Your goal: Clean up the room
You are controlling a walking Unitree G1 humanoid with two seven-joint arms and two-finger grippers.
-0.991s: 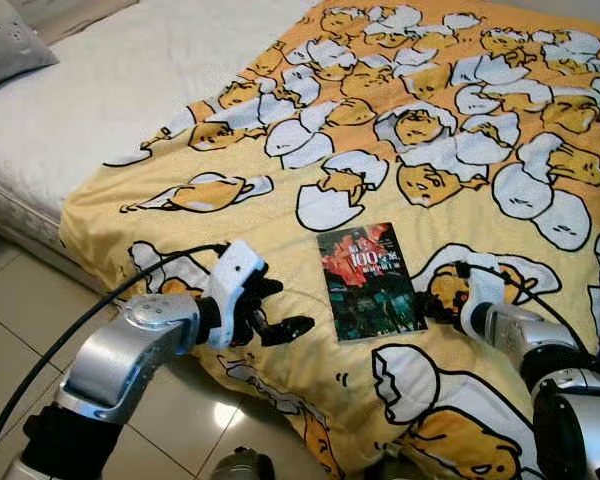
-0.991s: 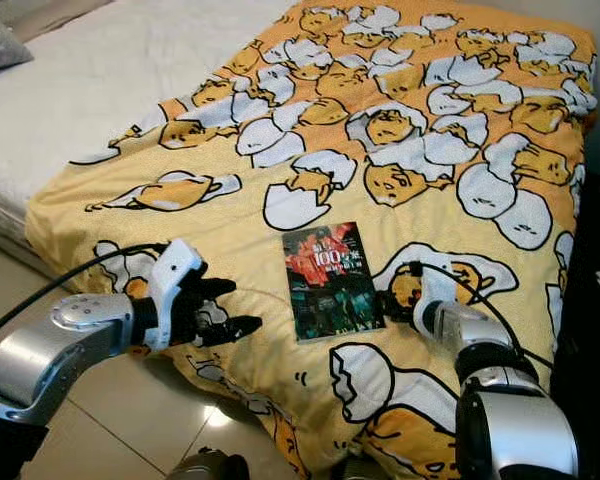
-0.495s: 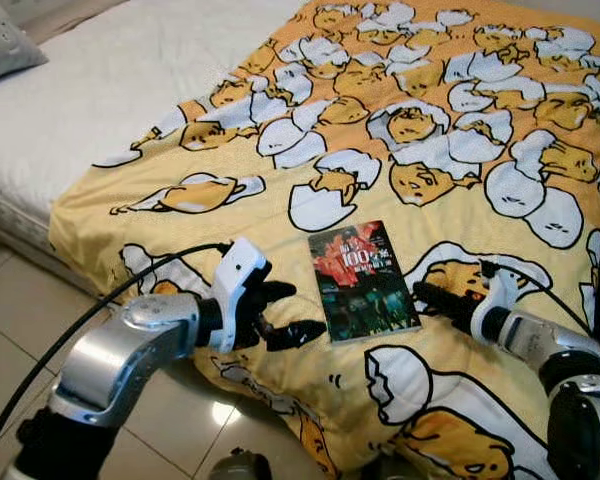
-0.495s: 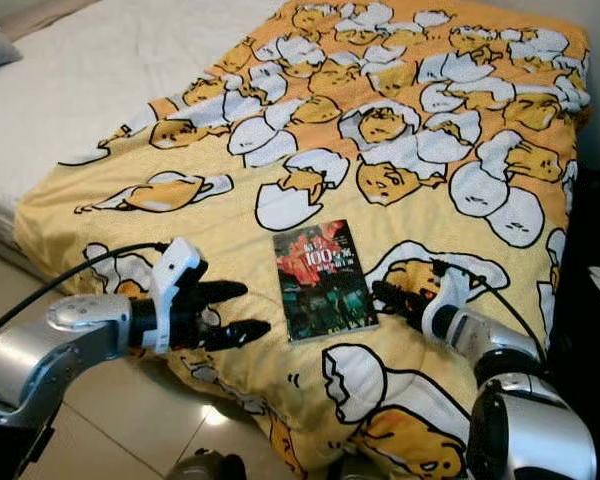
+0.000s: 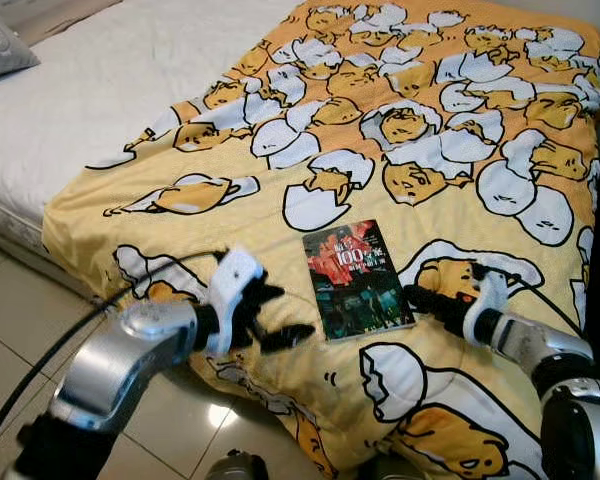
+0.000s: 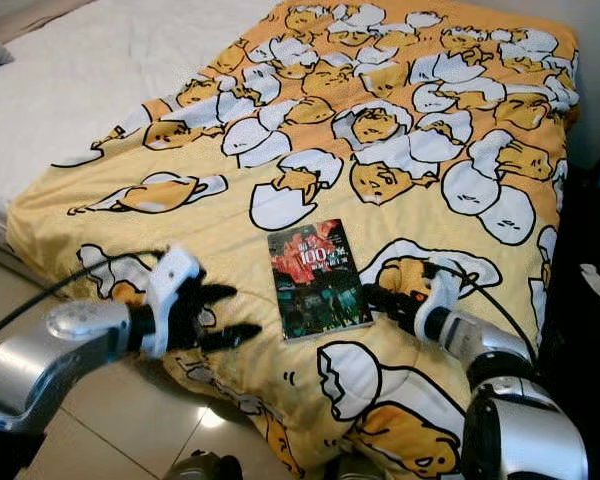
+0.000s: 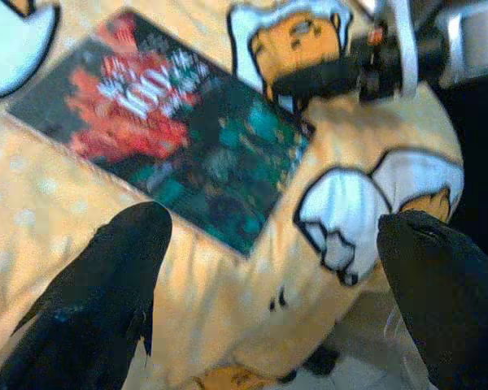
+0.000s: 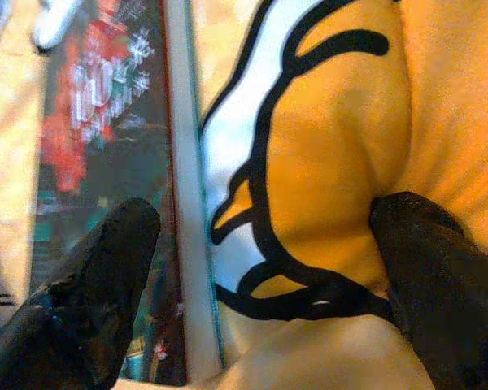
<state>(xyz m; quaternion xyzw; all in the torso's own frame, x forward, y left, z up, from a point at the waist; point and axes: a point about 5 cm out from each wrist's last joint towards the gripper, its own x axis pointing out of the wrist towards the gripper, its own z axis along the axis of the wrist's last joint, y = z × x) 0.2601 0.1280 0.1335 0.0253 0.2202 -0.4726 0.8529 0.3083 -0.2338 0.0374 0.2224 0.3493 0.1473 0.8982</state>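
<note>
- Since a second ago the right gripper (image 5: 417, 296) has drawn back slightly yet stays at the book's (image 5: 357, 277) edge.
- Book lies flat on the quilt (image 5: 400, 140), near its front edge.
- Left gripper (image 5: 280, 318), at the book's 8 o'clock, is spread wide and empty.
- Right gripper, at 4 o'clock, is spread and empty, likely flanking the book for a two-sided lift.

A bed fills most of the scene, its white mattress (image 5: 100, 90) bare on the robot's left, with a grey pillow (image 5: 2, 52) at the far corner. A yellow quilt (image 5: 430, 130) (printed with cartoon eggs and cracked shells) drapes over the near edge — below it, glossy pale floor tiles (image 5: 10, 330) catch the light
</note>
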